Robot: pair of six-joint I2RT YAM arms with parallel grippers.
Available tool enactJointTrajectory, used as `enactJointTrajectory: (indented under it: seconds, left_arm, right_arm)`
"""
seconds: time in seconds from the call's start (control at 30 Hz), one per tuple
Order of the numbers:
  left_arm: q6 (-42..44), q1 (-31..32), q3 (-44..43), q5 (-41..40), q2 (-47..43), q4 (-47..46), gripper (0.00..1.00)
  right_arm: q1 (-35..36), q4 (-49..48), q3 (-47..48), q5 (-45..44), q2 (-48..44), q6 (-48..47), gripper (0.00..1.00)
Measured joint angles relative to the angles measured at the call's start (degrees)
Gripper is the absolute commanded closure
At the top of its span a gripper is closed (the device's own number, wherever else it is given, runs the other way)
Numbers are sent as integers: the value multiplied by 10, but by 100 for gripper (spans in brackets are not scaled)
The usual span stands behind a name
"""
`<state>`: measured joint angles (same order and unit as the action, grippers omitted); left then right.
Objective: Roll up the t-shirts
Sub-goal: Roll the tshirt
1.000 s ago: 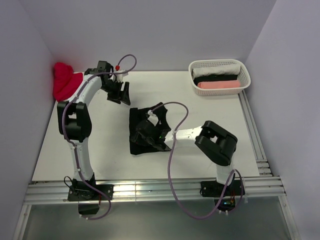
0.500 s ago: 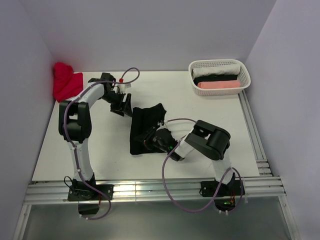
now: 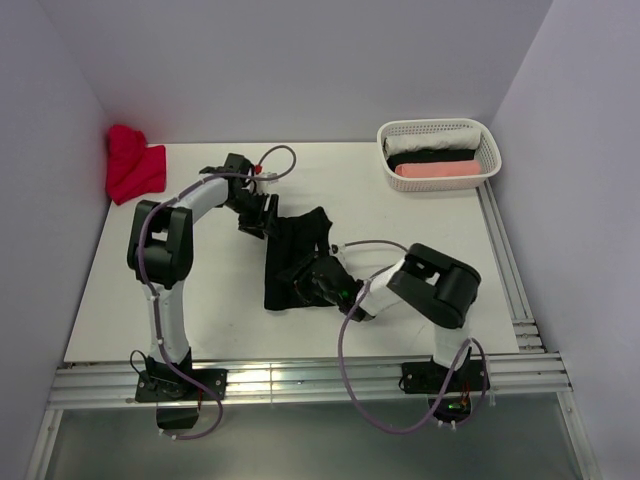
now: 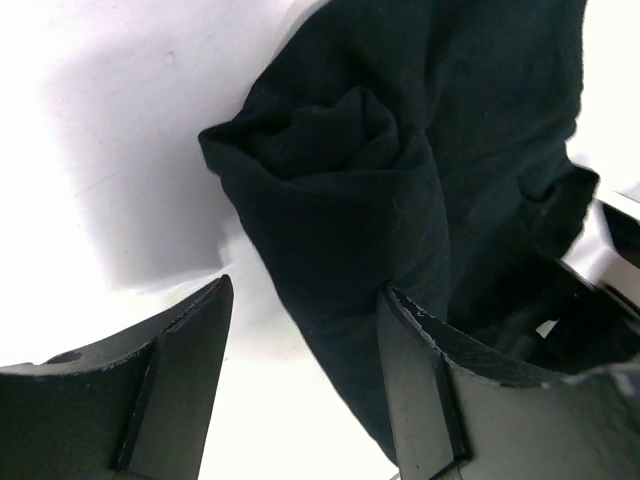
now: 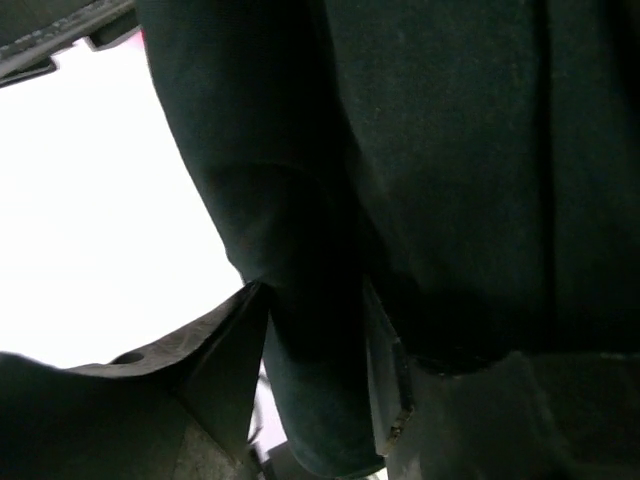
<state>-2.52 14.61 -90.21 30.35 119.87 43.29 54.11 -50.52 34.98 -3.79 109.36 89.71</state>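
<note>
Your left pincer (image 4: 305,290) has swung in to the tee (image 3: 285,250) mid-table (image 3: 200,300). It gapes astride the rolled end, holding nothing. The right pincer (image 5: 315,320) straddles a fold, grip unclear. Close left low, catching every layer.

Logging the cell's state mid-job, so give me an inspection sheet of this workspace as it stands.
Surface: white table, metal rails along its near and right edges.
Job's things: black t-shirt mid-table, its left edge rolled up; red cloth bunched in the far-left corner; white basket far right, holding white, black and pink rolls.
Clutter: nothing seen.
Grippers: left gripper at the shirt's far-left corner, jaws apart, the roll's end just ahead; right gripper low on the shirt's near part, a fold between its jaws, grip unclear.
Cables: purple cables loop off both arms.
Surroundings: plain pale walls on three sides.
</note>
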Motion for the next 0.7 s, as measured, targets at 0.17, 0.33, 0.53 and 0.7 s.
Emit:
enactJointTrajectory:
  seconds: [0.17, 0.33, 0.53, 0.7]
  left_arm:
    - [-27, 25, 0, -50, 0, -14, 39]
    - [-39, 38, -2, -77, 0, -15, 39]
    - [-44, 46, -13, -95, 3, -5, 39]
    - [-46, 49, -28, -100, 13, 9, 39]
  right_arm:
    - [11, 249, 77, -75, -78, -55, 42]
    - [42, 486, 212, -189, -100, -108, 39]
    - [90, 698, 414, -297, -56, -176, 40]
    - [112, 817, 572, -341, 50, -219, 41]
